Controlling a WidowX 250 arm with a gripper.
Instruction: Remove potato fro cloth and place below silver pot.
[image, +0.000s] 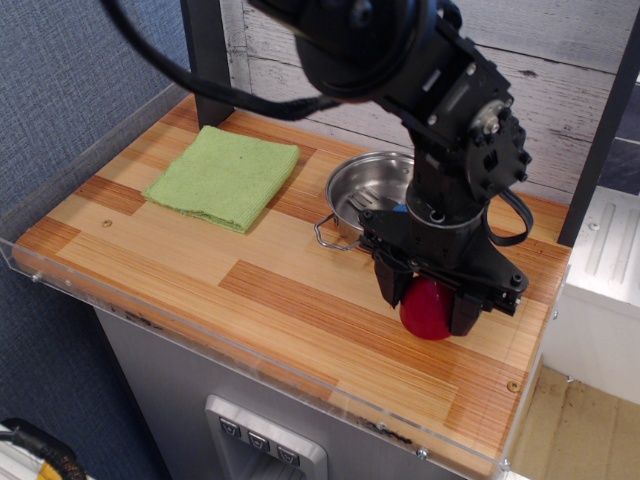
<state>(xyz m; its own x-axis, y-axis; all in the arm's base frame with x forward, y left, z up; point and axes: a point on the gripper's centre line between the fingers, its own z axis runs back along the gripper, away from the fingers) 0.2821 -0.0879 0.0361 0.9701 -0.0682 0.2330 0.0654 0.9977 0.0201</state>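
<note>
The robot's black hand (430, 300) grips the glossy dark-red plastic potato (426, 309) between its fingers, low over the striped wooden table (300, 300), on the near side of the shallow shiny steel pot (372, 192) and slightly to its right. The square light-green towel (224, 175) lies bare, well left of the pot. Whether the potato touches the table cannot be told. Released from any height, the rounded potato could roll toward the table's near edge, which has only a low clear lip.
</note>
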